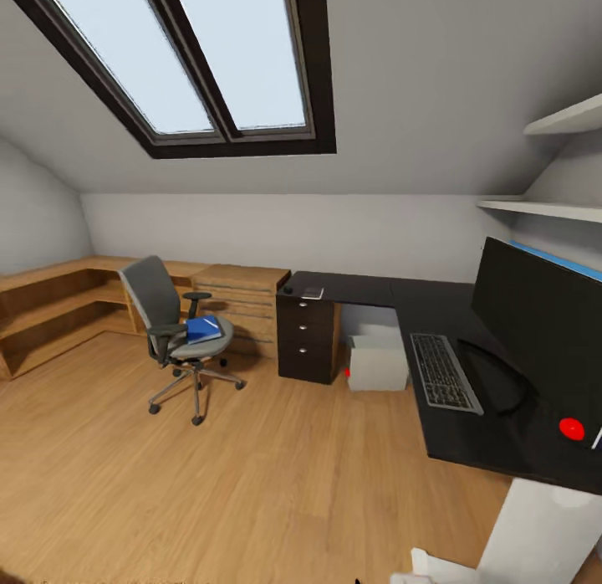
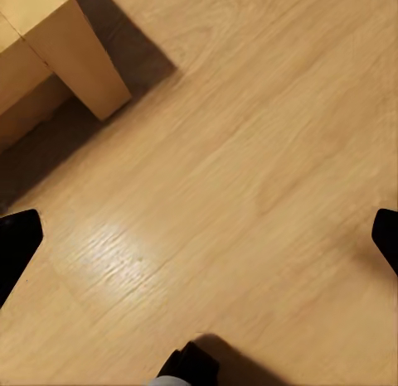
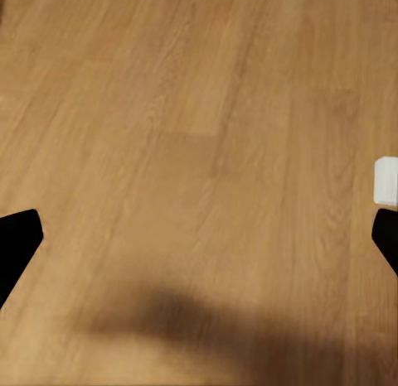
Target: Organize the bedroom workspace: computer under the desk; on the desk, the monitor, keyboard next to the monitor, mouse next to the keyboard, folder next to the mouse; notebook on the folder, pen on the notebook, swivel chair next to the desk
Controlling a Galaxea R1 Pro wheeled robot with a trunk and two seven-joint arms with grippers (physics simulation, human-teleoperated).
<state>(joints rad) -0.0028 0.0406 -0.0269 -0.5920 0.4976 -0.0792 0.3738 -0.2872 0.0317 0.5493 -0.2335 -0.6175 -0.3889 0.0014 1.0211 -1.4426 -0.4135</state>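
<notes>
Wooden floor (image 1: 251, 484) spreads wide; the blue folder (image 1: 202, 327) lies on the swivel chair (image 1: 171, 333), well apart from the table (image 1: 468, 400); both jaws hang apart, empty; roll close first, then reach slowly.

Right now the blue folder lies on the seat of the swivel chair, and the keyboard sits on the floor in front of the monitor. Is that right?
Not quite. The keyboard sits on the black desk, not on the floor, in front of the monitor. The head view shows this. The blue folder does lie on the seat of the swivel chair.
</notes>
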